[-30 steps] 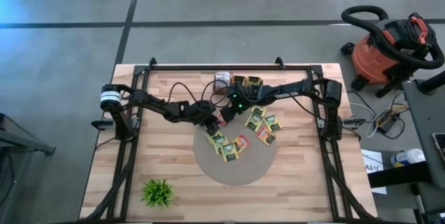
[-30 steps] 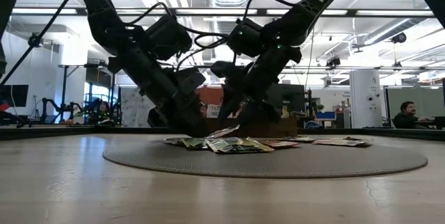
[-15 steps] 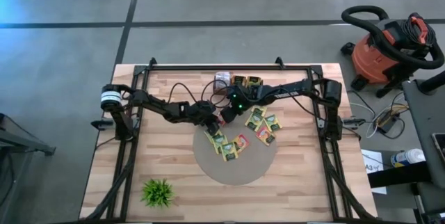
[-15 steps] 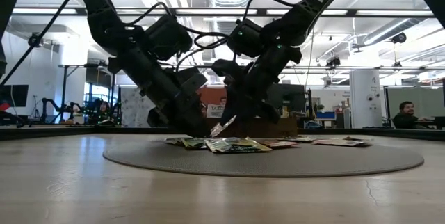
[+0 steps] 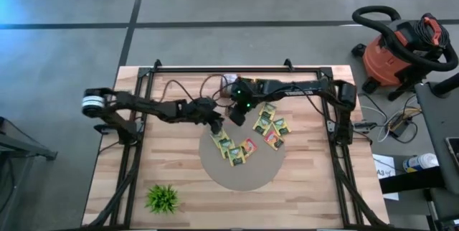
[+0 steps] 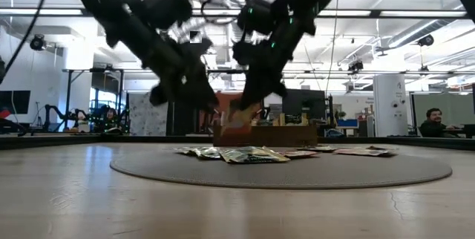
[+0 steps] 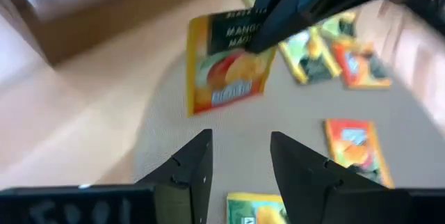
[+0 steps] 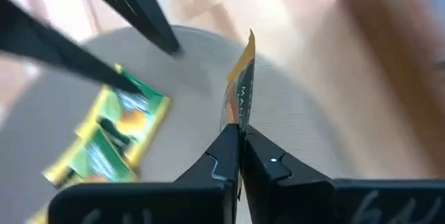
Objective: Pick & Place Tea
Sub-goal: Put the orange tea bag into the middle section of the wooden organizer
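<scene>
Several tea sachets, yellow-green (image 5: 224, 145) and orange-red (image 5: 249, 145), lie flat on a round grey mat (image 5: 244, 177). My right gripper (image 5: 235, 116) hangs over the mat's far edge, shut on an orange mango sachet (image 7: 226, 60), which the low view shows clear of the mat (image 6: 237, 117). My left gripper (image 7: 240, 161) is open and empty. It hovers just left of the right gripper (image 5: 215, 123), above the mat, and faces the held sachet. My right gripper pinches the orange sachet between its two fingertips, at the dark label end near a corner (image 7: 252, 35). The fingers (image 8: 224, 151) slant down from above. The sachet (image 8: 238, 106) sticks out beyond them edge-on, hanging clear of the mat.
A brown box (image 6: 276, 135) with more sachets (image 5: 257, 84) stands at the table's far side behind the mat. A small green plant (image 5: 163, 198) sits near the front left corner. Black frame rails (image 5: 337, 116) run along the table's sides.
My right gripper has shut on the orange sachet, rolled, and risen, lifting the sachet off the mat. My left gripper, still open, has risen too and drawn back a little toward the table's left.
</scene>
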You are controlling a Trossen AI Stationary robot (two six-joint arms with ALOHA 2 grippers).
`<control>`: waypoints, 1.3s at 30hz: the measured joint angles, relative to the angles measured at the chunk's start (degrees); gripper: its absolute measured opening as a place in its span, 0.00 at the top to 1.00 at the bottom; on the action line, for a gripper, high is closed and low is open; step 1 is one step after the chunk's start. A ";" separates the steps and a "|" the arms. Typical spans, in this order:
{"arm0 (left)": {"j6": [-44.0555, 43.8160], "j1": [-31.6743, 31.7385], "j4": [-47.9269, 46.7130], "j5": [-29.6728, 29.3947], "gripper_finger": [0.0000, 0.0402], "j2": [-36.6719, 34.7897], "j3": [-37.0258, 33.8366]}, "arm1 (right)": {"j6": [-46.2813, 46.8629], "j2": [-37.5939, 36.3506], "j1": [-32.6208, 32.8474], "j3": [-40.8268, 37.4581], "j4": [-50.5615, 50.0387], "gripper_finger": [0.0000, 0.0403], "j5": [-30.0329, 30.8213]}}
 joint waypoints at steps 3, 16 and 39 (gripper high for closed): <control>-0.02 -0.35 -2.64 -3.04 0.65 -5.83 -0.02 | -6.71 -2.58 -1.54 2.44 -5.88 0.98 1.78; -1.96 -0.87 -3.68 -5.21 0.65 -20.73 -0.02 | -27.23 -9.23 -17.13 0.52 -10.62 0.98 -1.06; -1.96 -0.83 -5.28 -7.83 0.65 -21.00 -0.02 | -35.77 1.79 -17.69 0.71 -5.51 0.98 -1.54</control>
